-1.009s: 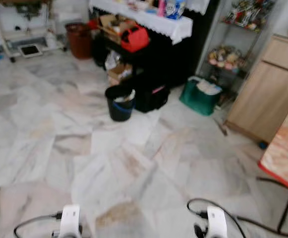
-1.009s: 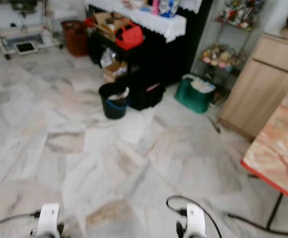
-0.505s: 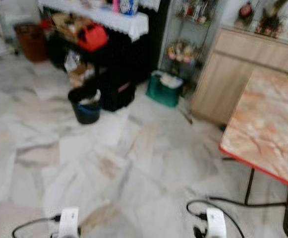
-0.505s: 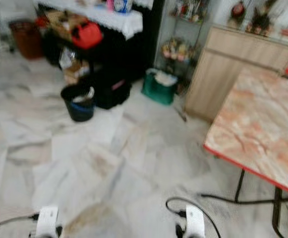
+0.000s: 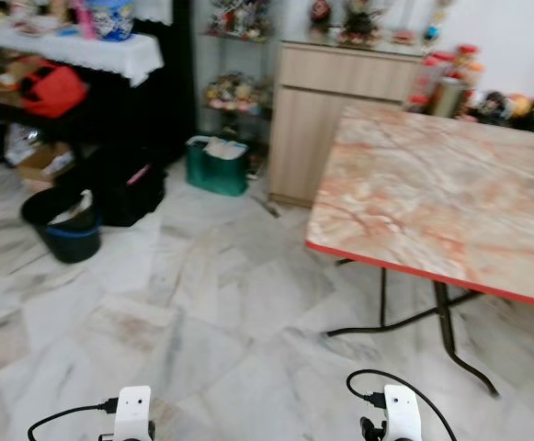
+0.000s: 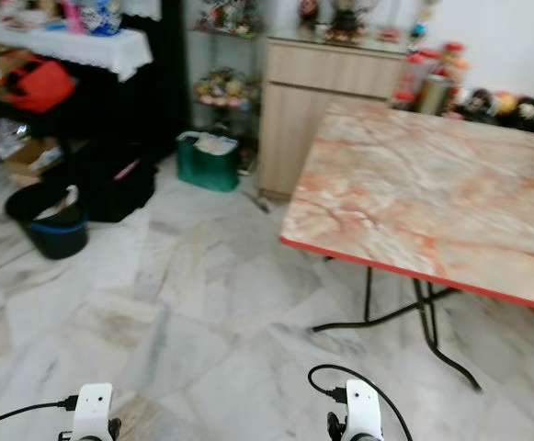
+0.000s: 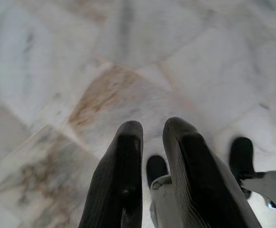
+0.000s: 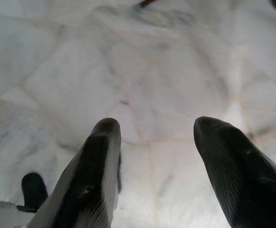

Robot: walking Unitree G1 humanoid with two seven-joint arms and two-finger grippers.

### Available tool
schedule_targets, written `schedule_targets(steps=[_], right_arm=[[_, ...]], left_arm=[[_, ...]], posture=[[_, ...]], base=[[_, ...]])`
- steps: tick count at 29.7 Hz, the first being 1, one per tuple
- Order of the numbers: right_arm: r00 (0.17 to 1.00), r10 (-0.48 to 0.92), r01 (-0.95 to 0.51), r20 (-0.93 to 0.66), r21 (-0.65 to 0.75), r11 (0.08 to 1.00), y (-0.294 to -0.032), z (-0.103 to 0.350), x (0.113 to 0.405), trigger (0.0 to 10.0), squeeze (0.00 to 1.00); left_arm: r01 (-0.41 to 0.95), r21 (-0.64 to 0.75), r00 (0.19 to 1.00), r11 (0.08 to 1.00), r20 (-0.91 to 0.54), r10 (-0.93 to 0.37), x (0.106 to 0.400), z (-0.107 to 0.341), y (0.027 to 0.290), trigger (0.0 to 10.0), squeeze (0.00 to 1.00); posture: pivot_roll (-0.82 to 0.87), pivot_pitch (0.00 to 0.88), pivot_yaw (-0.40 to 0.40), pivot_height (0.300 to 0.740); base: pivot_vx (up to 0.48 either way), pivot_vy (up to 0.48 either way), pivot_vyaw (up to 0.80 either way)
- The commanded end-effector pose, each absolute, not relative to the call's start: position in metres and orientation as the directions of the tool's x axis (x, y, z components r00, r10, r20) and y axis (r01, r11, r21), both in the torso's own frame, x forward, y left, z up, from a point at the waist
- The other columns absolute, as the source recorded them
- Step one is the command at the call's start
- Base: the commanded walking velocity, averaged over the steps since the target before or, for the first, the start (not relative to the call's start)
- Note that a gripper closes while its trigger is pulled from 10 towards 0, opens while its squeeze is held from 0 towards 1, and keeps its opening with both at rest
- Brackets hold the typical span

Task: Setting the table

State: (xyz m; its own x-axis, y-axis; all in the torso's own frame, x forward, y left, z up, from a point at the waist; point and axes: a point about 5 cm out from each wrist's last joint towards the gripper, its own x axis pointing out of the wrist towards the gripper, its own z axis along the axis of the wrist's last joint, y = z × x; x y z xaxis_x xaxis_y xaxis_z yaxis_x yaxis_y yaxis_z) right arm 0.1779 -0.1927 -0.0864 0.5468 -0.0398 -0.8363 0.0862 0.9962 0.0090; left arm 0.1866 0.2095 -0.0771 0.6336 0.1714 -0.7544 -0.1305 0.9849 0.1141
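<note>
A folding table (image 5: 450,197) with a bare orange marble top, red edge and black legs stands ahead on my right. Both arms hang low at the bottom of the eye views; the left wrist (image 5: 132,413) and right wrist (image 5: 401,413) show as white blocks with black cables. In the left wrist view my left gripper (image 7: 153,129) hangs over the marble floor with its fingers nearly touching and nothing between them. Over the floor as well, my right gripper (image 8: 157,126) has its fingers spread wide and empty.
A wooden cabinet (image 5: 349,110) with jars and figurines stands behind the table. A green bin (image 5: 217,165), a black bucket (image 5: 64,225) and a dark shelf unit with a red bag (image 5: 51,87) line the left. White marble floor (image 5: 211,312) lies open before me.
The camera has swung to the right: the bucket and shelf slid left and the marble table came mostly into view. Both arms still hang low.
</note>
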Motion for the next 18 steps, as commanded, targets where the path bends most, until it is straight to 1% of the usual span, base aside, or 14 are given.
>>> schedule_targets(steps=[1,3,8,11,15,18], right_arm=[[0.554,-0.050,0.099,-0.831,0.006,0.995,-0.1951,-0.0849,0.1805,10.0,0.00],[0.558,-0.052,0.108,-0.828,0.011,0.994,-0.1949,-0.0847,0.1808,10.0,0.00],[0.559,-0.048,0.105,-0.828,0.014,0.994,-0.1943,-0.0846,0.1810,10.0,0.00],[0.558,-0.044,0.101,-0.829,0.015,0.995,-0.1945,-0.0846,0.1811,10.0,0.00],[0.558,-0.044,0.099,-0.829,0.013,0.995,-0.1953,-0.0845,0.1810,10.0,0.00],[0.558,-0.050,0.104,-0.828,0.010,0.995,-0.1955,-0.0846,0.1808,10.0,0.00]], left_arm=[[-0.115,0.119,0.639,0.986,-0.751,0.165,0.1897,-0.0758,0.2085,10.0,0.00],[-0.117,0.122,0.633,0.986,-0.756,0.168,0.1892,-0.0762,0.2090,10.0,0.00],[-0.121,0.115,0.629,0.986,-0.759,0.166,0.1889,-0.0766,0.2082,10.0,0.00],[-0.131,0.101,0.640,0.986,-0.751,0.162,0.1907,-0.0756,0.2072,10.0,0.00],[-0.101,0.135,0.633,0.986,-0.756,0.168,0.1913,-0.0755,0.2074,10.0,0.00],[-0.083,0.164,0.614,0.983,-0.769,0.180,0.1883,-0.0772,0.2094,10.0,0.00]], posture=[[0.06,0.000,-0.075,0.740],[0.06,0.000,-0.072,0.740],[0.06,0.000,-0.069,0.740],[0.05,0.007,-0.072,0.740],[0.04,0.003,-0.067,0.740],[0.04,0.000,-0.059,0.740]], base=[[0.000,0.000,-0.69],[0.000,0.000,-0.69],[0.000,0.000,0.00],[0.000,0.000,0.00],[0.000,0.000,0.00],[0.000,-0.328,0.00]])
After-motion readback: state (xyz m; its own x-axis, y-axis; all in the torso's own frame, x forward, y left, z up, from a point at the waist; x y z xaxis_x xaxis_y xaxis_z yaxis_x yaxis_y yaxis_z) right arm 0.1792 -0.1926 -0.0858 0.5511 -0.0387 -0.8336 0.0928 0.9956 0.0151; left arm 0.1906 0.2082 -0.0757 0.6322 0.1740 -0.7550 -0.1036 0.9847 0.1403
